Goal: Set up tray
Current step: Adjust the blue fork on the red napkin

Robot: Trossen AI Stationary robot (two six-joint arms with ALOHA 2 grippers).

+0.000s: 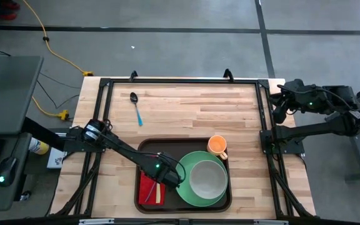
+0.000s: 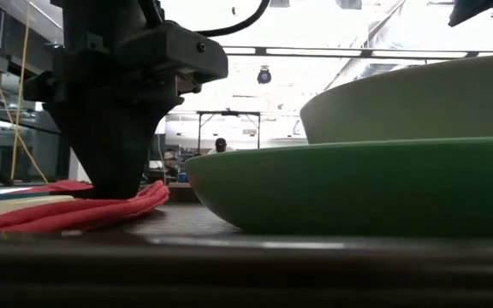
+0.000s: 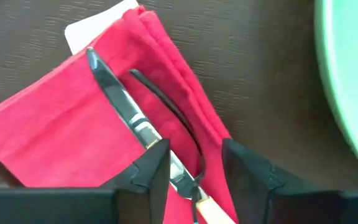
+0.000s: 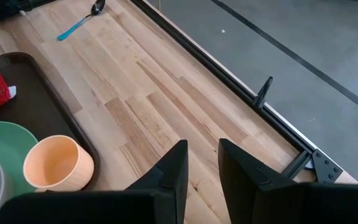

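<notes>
The tray [image 1: 141, 150] lies at the table's near edge — it holds a green plate [image 1: 186, 190] with a bowl [image 1: 207, 178], and a red napkin [image 1: 149, 189] bearing a knife [image 3: 120, 102]. The left gripper [image 3: 194, 171] stands open over the knife, gripping nothing.

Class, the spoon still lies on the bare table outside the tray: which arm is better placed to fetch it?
Probably left: the left gripper is over the tray, nearer the spoon; the right gripper waits above the table's right side.
</notes>
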